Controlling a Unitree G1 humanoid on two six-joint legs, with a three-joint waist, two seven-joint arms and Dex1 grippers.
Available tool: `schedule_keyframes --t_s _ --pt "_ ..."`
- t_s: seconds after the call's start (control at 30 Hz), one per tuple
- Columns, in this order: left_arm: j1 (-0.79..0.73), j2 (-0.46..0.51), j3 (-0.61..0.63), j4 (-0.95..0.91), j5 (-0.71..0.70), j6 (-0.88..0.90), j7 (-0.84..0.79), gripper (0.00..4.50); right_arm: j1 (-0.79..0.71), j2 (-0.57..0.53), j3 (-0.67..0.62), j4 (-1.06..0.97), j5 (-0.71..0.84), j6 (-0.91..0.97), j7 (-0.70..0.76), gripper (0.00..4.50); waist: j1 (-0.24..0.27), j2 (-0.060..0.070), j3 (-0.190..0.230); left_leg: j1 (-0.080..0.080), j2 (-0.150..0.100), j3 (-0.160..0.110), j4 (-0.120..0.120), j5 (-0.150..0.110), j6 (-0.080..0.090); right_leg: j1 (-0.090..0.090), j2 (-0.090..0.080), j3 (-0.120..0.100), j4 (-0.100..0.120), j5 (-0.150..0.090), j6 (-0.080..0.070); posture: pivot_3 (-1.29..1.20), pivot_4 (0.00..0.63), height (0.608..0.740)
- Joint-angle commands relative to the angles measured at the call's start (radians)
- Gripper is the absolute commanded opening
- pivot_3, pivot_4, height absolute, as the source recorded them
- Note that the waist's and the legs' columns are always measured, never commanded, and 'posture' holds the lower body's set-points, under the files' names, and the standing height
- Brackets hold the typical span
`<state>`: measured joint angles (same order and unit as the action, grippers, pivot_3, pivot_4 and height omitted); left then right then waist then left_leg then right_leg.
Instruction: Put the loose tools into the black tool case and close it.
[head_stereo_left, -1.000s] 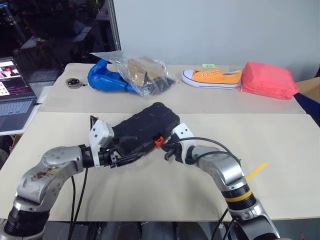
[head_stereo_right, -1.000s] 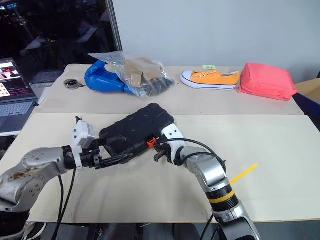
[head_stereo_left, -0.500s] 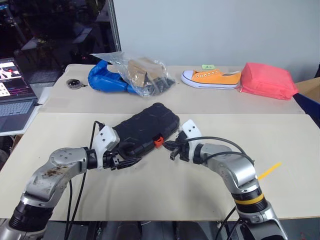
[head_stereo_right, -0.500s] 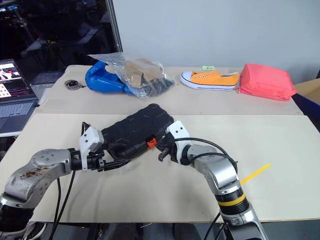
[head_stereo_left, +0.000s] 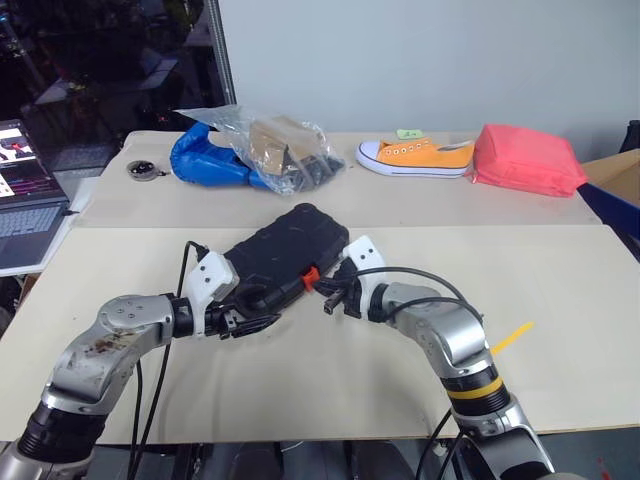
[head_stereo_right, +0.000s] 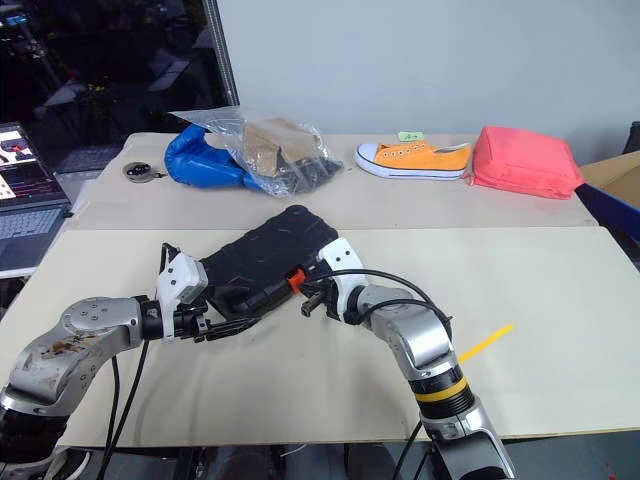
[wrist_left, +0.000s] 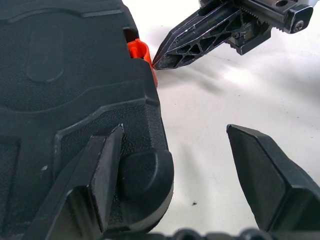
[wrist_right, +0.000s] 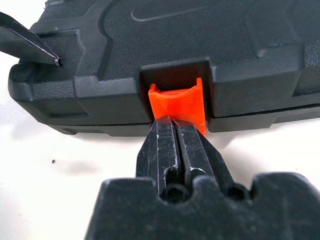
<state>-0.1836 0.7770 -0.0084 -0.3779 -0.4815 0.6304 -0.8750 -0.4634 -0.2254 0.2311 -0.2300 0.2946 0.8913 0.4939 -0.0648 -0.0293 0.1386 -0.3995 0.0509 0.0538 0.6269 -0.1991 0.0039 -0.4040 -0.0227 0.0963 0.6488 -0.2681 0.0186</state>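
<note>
The right hand (wrist_right: 172, 132), pinched shut and empty, presses the orange latch (wrist_right: 177, 102) just ahead; the spread, empty left hand (wrist_left: 172, 150) braces the black tool case (head_stereo_left: 285, 255) corner.

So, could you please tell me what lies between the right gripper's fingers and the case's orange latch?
Nothing: in the right wrist view, the shut fingers meet the small orange latch.

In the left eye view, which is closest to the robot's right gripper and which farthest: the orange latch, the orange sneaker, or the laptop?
1. Orange latch on the black plastic tool case, right at the shut right gripper.
2. Orange canvas sneaker, at the table's back.
3. Open laptop, at the far left edge.
</note>
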Motion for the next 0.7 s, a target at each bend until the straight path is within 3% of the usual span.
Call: schedule_keyframes --t_s 0.03,0.23,0.47,0.7 --pt "0.031 -0.001 -0.033 0.019 0.015 0.015 -0.007 3.55 0.017 -0.015 -0.055 -0.090 0.048 -0.049 0.036 0.08 0.001 0.000 0.000 0.000 0.000 0.000 0.000 0.000 0.000 0.000 0.000 0.000 0.000 0.000 0.000 0.00 0.150 0.740" --pt "0.033 -0.006 -0.036 0.024 0.022 0.010 -0.007 3.55 -0.004 0.025 -0.076 -0.050 0.048 -0.107 0.009 0.08 -0.001 0.000 0.000 0.000 0.000 0.000 0.000 0.000 0.000 0.000 0.000 0.000 0.000 0.000 0.000 0.00 0.150 0.740" --pt "0.034 -0.005 -0.032 0.032 0.028 0.005 -0.005 3.55 -0.012 0.053 0.020 0.104 -0.045 -0.225 0.007 0.08 -0.002 0.000 0.000 0.000 0.000 0.000 0.000 0.000 0.000 0.000 -0.001 0.000 -0.001 0.000 0.000 0.00 0.150 0.740" --pt "0.031 -0.008 -0.029 0.037 0.031 0.005 0.002 3.55 0.016 0.028 0.064 0.205 -0.107 -0.210 -0.002 0.08 -0.005 0.001 -0.005 0.003 0.000 0.000 0.000 0.000 0.000 0.003 0.000 0.000 0.000 0.000 0.000 0.00 0.150 0.740"
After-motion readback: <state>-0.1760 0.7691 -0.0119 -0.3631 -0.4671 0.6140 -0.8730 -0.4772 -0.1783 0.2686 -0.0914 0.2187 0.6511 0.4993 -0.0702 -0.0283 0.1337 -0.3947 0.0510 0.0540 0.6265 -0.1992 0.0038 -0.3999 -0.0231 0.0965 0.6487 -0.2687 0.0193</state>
